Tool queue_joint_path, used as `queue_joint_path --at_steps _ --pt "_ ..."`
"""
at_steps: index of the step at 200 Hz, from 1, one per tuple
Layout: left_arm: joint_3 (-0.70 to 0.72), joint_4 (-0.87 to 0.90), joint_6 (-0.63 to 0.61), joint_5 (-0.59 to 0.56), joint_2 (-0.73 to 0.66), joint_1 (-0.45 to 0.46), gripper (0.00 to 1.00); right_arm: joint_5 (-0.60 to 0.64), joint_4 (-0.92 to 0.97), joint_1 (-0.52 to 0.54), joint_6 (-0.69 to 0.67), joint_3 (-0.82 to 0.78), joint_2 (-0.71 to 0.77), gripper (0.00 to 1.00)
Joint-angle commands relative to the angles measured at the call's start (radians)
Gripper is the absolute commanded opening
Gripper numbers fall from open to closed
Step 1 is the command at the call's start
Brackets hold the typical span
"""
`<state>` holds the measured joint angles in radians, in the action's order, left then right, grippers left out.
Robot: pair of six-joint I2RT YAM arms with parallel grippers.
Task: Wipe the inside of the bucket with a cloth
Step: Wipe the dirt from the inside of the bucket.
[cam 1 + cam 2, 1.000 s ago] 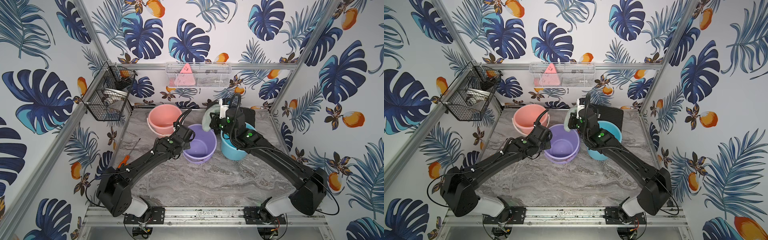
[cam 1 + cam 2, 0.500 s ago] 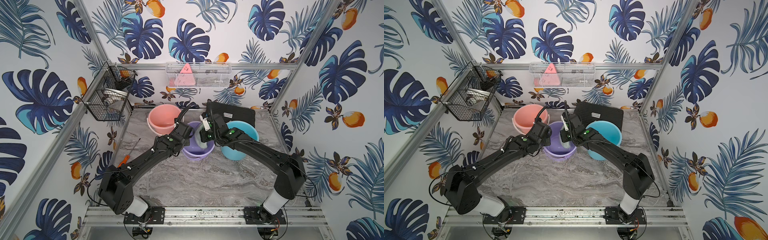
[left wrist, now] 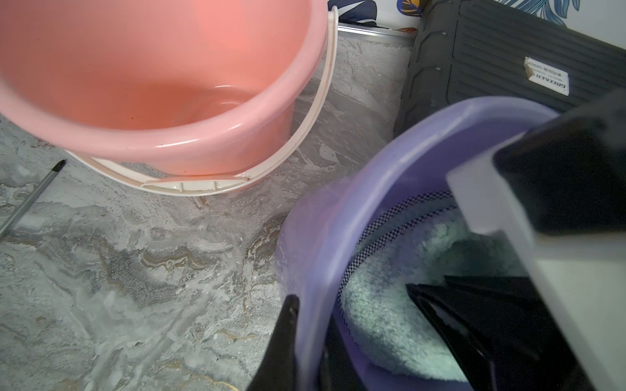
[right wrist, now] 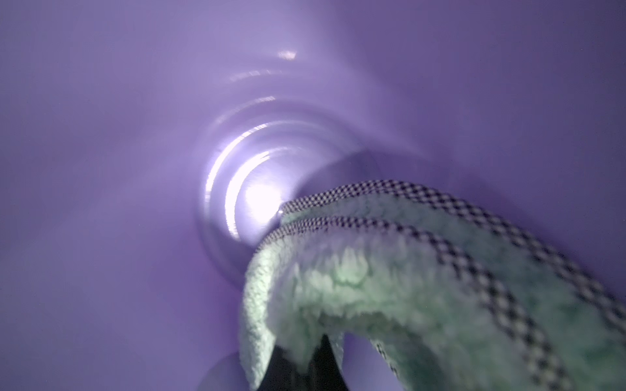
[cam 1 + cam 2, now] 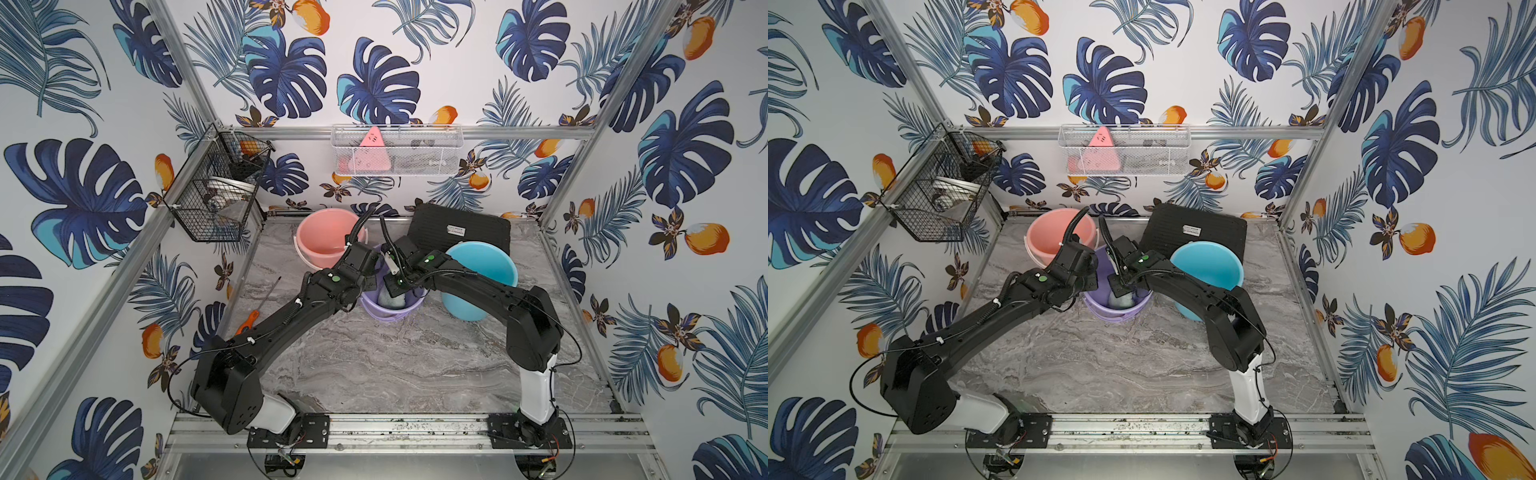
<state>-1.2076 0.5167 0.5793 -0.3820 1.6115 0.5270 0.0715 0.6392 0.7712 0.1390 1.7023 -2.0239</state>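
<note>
A purple bucket (image 5: 390, 313) (image 5: 1117, 313) stands mid-table between my two arms. My left gripper (image 3: 310, 325) (image 5: 365, 280) is shut on the bucket's rim (image 3: 321, 237), one finger outside the wall and one inside. My right gripper (image 4: 305, 355) (image 5: 395, 291) reaches down inside the bucket and is shut on the cloth (image 4: 406, 287), a fluffy pale grey-green rag with a checked edge. The cloth (image 3: 382, 304) lies bunched against the inner wall, and a small part of it (image 5: 388, 298) (image 5: 1119, 298) shows in both top views. The bucket's shiny bottom (image 4: 257, 189) lies beyond the cloth.
A pink bucket (image 5: 328, 237) stands close behind at the left, a blue bucket (image 5: 482, 270) close at the right. A black ribbed mat (image 5: 461, 226) leans at the back. A screwdriver (image 5: 249, 320) lies by the left wall. Wire baskets (image 5: 216, 195) (image 5: 395, 151) hang on the walls.
My right gripper has come down from above the rim into the purple bucket, taking the cloth with it. The left gripper has kept its hold on the rim.
</note>
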Motion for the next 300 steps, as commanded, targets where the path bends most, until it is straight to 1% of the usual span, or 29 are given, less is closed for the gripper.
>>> queue_joint_path --at_steps 1,27,48,61,77,89,104,120,136,151,182,197,215,237,247,256,266,286,300 --pt "-0.005 -0.004 0.02 0.017 0.003 -0.008 0.0 0.049 0.068 0.001 0.002 0.023 -0.045 0.0" --pt "-0.036 0.048 0.005 0.007 0.058 -0.009 0.0 0.112 0.133 0.003 0.022 0.086 -0.117 0.0" --pt "-0.037 0.053 -0.005 0.01 0.095 -0.009 0.0 0.179 0.17 0.003 0.044 0.138 -0.178 0.0" --pt "-0.023 0.04 -0.006 0.016 0.103 -0.009 0.0 0.243 0.224 0.002 0.071 0.199 -0.243 0.0" --pt "-0.004 0.018 -0.003 0.023 0.1 -0.01 0.0 0.318 0.333 0.001 0.118 0.306 -0.339 0.0" --pt "0.01 0.004 0.001 0.028 0.091 -0.01 0.0 0.337 0.413 0.001 0.145 0.375 -0.398 0.0" --pt "0.019 -0.004 -0.001 0.024 0.084 -0.009 0.0 0.317 0.454 0.001 0.164 0.393 -0.43 0.0" --pt "0.017 -0.006 -0.005 0.014 0.079 -0.009 0.0 0.262 0.441 0.001 0.179 0.36 -0.416 0.0" --pt "0.015 -0.008 -0.009 0.002 0.083 -0.01 0.0 0.149 0.416 0.003 0.176 0.325 -0.387 0.0" --pt "0.018 -0.015 -0.007 0.002 0.086 -0.01 0.0 0.0 0.398 0.011 0.158 0.302 -0.361 0.0" --pt "0.026 -0.03 0.005 0.006 0.084 -0.01 0.0 -0.334 0.298 0.028 0.115 0.245 -0.298 0.0" --pt "0.032 -0.034 0.011 0.002 0.079 -0.009 0.0 -0.483 0.207 0.027 0.102 0.203 -0.256 0.0" --pt "0.047 -0.04 0.012 -0.003 0.069 -0.008 0.0 -0.615 0.079 0.027 0.114 0.143 -0.202 0.0" --pt "0.063 -0.044 0.013 -0.01 0.058 -0.008 0.0 -0.724 -0.117 0.018 0.182 0.048 -0.127 0.0" --pt "0.071 -0.047 0.016 -0.012 0.05 -0.007 0.0 -0.744 -0.237 0.012 0.233 -0.01 -0.088 0.0" --pt "0.079 -0.053 0.019 -0.01 0.043 -0.006 0.0 -0.748 -0.286 0.008 0.259 -0.03 -0.072 0.0" --pt "0.089 -0.063 0.019 -0.008 0.034 -0.006 0.0 -0.742 -0.306 0.006 0.273 -0.033 -0.065 0.0" --pt "0.098 -0.067 0.022 -0.007 0.03 -0.005 0.0 -0.762 -0.271 0.008 0.269 -0.01 -0.083 0.0" --pt "0.106 -0.078 0.018 -0.003 0.032 -0.002 0.0 -0.754 -0.305 0.007 0.293 -0.045 -0.074 0.0"
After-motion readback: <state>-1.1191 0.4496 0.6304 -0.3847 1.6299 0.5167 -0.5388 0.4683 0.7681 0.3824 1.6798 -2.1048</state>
